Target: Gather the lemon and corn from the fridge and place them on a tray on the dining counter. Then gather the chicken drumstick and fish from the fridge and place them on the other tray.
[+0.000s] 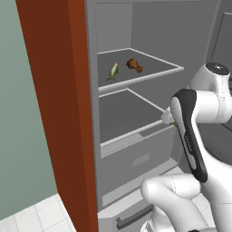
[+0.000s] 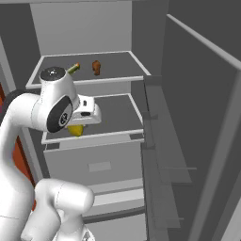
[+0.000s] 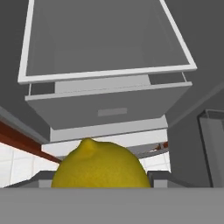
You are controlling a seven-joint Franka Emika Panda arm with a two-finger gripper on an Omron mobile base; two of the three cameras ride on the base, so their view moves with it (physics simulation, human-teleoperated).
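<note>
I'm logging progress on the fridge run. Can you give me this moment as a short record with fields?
pincer: shut on the lemon, in front of the lower shelf
lemon: held, lifted off the shelf
fish: on the upper shelf, left of the drumstick
chicken drumstick: on the upper shelf
lower shelf: nothing seen lying on it
fridge door: open, to the right
corn: cannot tell where it is

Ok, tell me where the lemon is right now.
The lemon is held in the gripper, just in front of the fridge's lower shelf, below the shelf holding the fish and drumstick.
</note>
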